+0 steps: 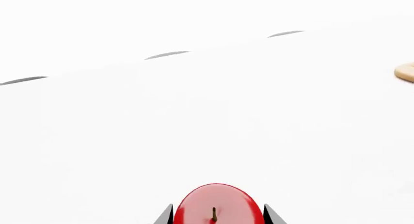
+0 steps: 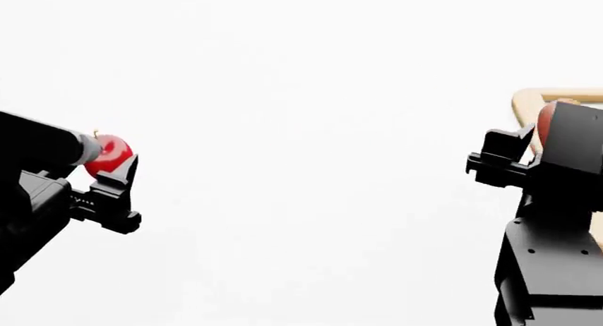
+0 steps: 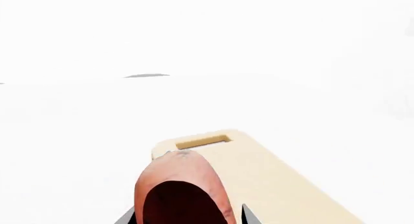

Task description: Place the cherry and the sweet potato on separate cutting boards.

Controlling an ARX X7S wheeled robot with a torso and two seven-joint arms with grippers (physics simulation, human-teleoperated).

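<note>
White table point(image 1: 194, 127); cherry point(image 1: 215, 204) between tool tips

Red, pinkish-tan and pale wood against white

The cherry point(image 1: 214, 207) is glossy bright red with a thin brownish stem; the sweet potato point(image 3: 184, 185) is dull pinkish-tan, shading dark red-brown beneath. The cutting board point(image 3: 272, 178) is light tan wood, seemingly unpatterned. Both claws' fingers point(image 1: 165, 216) are black, and the bench point(image 1: 207, 127) is plain white.
</note>
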